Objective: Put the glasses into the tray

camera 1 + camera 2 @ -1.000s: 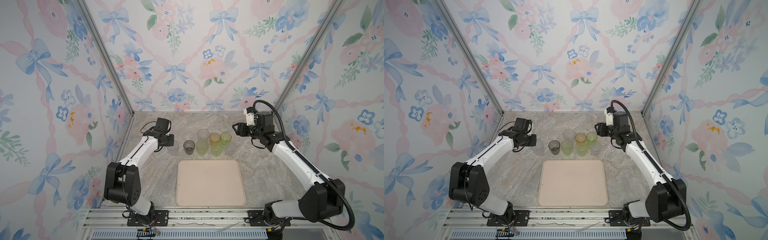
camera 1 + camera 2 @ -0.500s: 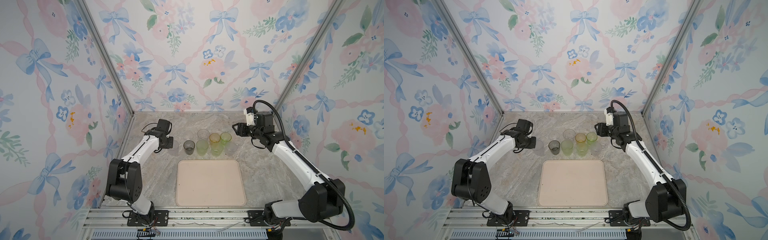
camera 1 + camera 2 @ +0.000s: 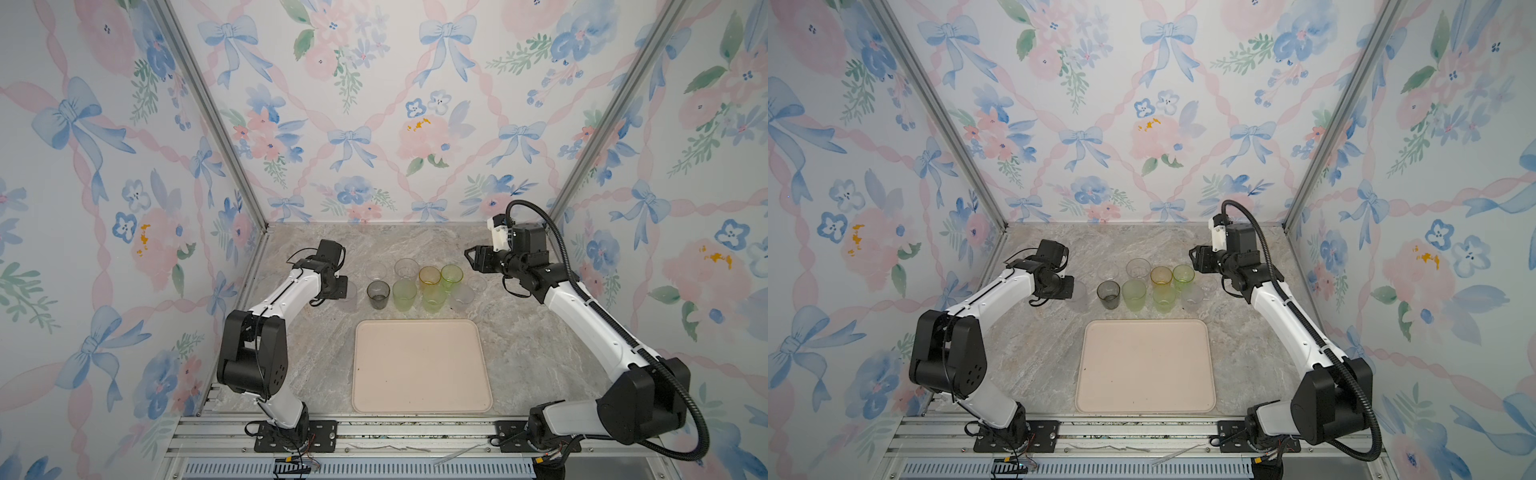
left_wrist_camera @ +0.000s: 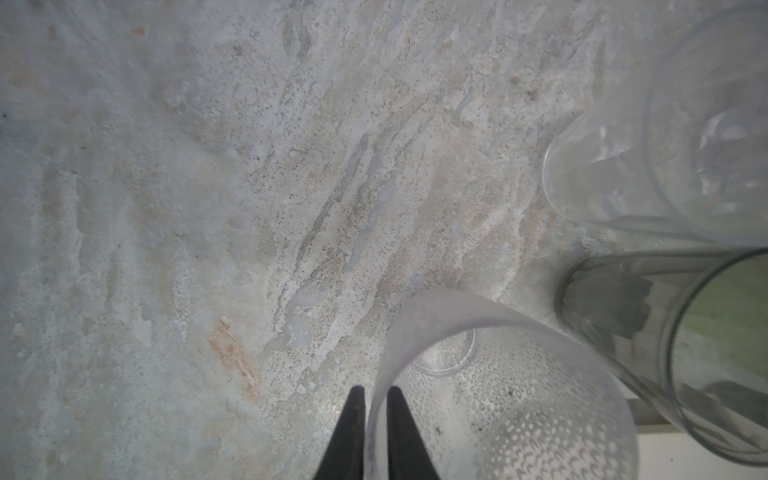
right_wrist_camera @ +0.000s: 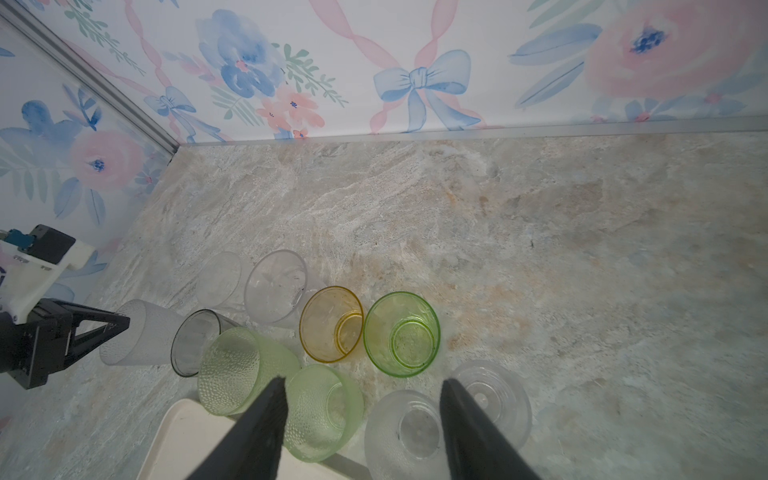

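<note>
Your left gripper (image 4: 375,392) is pinched narrow on the wall of the frosted glass (image 4: 519,395), one finger inside the rim and one outside; the glass stands upright directly beneath it, beside the other glasses (image 3: 404,291); the tray (image 3: 422,368) lies bare to that gripper's right and back toward the arm bases; your right gripper (image 5: 362,381) hangs wide, holding nothing, farther from this glass.

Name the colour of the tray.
Cream-beige; the tray shows best in a top view.
</note>
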`<act>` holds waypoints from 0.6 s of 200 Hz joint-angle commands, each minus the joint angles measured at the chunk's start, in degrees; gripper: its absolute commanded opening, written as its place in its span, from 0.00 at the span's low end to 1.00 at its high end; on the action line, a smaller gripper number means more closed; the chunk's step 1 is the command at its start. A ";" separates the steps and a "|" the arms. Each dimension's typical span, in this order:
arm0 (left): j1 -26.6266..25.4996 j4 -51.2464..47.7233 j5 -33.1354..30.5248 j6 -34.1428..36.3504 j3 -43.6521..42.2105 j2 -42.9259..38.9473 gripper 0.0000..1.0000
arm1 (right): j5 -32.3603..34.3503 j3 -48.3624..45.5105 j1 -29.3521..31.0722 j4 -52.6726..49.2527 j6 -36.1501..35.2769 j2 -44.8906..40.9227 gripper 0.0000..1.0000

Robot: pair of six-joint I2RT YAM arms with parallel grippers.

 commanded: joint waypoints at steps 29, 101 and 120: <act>-0.20 -0.77 0.90 1.00 1.95 0.97 0.03 | 0.15 -0.22 0.55 0.55 0.34 0.28 0.61; -0.27 -2.59 1.56 1.71 3.12 -2.55 0.00 | -1.45 0.42 0.53 0.99 1.30 1.25 0.61; -0.48 -2.98 2.67 1.88 2.95 -4.96 0.00 | -1.85 0.48 0.80 1.11 1.65 1.33 0.61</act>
